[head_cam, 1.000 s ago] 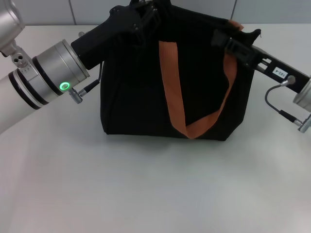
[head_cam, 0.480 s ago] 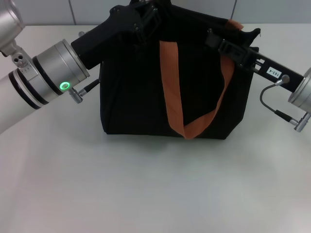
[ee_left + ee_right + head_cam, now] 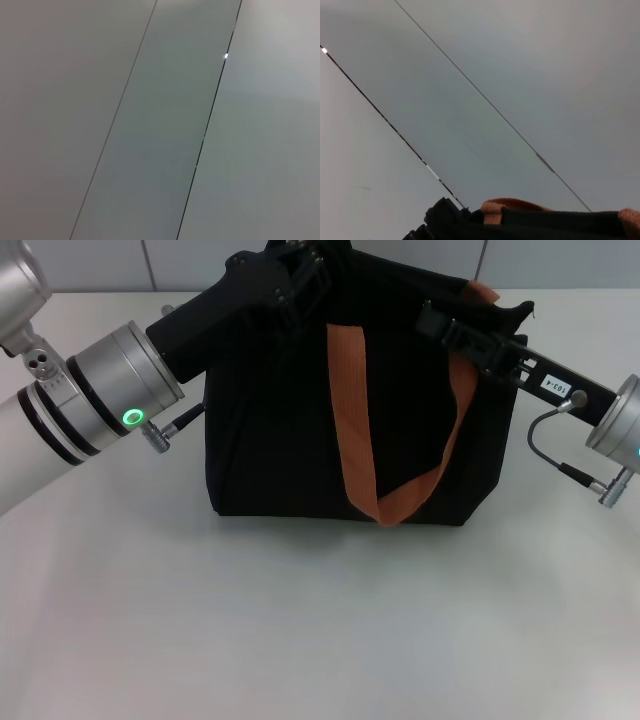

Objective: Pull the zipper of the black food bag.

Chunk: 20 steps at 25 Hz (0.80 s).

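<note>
A: Scene layout, biggest first?

B: White table (image 3: 320, 620) is seen across the whole head view, with a grey panelled wall (image 3: 150, 125) at the far edge. The black food bag (image 3: 280, 440) is stood upright at the far centre of the table, front face toward the camera. One orange-brown strap (image 3: 350, 410) is draped down the front in a loop; a second strap end (image 3: 484, 288) is visible at the far right top corner.

A: Arms?

B: The left arm (image 3: 90, 410) is brought in from the near left, a green ring lit on its wrist. The left gripper (image 3: 300, 265) is placed at the bag's top edge, left of centre. The right arm (image 3: 615, 425) is brought in from the right. The right gripper (image 3: 440, 318) is laid against the bag's top right, just beside the strap.

A: Finger state?

B: Cannot be told for either. Both are black on black fabric, and no hold on anything can be confirmed.

A: The zipper?

B: Not resolved in any view. The top edge where the left gripper sits is too dark. In the right wrist view only the bag's top edge, strap loops and wall are shown; in the left wrist view, wall only.
</note>
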Motion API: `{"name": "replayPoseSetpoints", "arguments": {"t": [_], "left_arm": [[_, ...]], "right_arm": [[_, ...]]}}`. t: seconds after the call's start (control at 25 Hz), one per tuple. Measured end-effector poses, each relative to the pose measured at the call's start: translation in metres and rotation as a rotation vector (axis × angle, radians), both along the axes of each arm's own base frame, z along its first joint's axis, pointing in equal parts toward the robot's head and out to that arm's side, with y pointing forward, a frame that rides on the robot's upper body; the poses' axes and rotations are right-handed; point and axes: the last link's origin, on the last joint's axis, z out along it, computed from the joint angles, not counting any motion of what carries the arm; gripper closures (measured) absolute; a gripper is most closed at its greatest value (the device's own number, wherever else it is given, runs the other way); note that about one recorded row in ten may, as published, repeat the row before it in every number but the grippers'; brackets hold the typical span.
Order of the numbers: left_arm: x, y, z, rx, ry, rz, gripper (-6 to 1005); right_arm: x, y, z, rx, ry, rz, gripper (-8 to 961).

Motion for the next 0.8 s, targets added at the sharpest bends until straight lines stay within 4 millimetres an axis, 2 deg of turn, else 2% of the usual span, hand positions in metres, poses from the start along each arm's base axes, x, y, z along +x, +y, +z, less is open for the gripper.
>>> {"name": "replayPoseSetpoints", "arguments": {"t": [0.24, 0.44, 0.52, 0.8], "left_arm": [[-0.0006, -0.0003, 0.0, 0.0, 0.0, 0.002, 968], [-0.0007, -0.0004, 0.0, 0.0, 0.0, 0.002, 967], [-0.0007, -0.0004, 0.0, 0.0, 0.0, 0.002, 967], [-0.0005, -0.0004, 0.0001, 0.0, 0.0, 0.001, 966]], "right_arm": [[0.0001, -0.0002, -0.0002, -0.002, 0.001, -0.001, 722], [0.0016, -0.0011, 0.0003, -0.009, 0.015, -0.015, 785], [0.0, -0.0011, 0.0007, -0.011, 0.013, -0.004, 947], [-0.0037, -0.0007, 0.0001, -0.019, 0.007, 0.018, 952]]}}
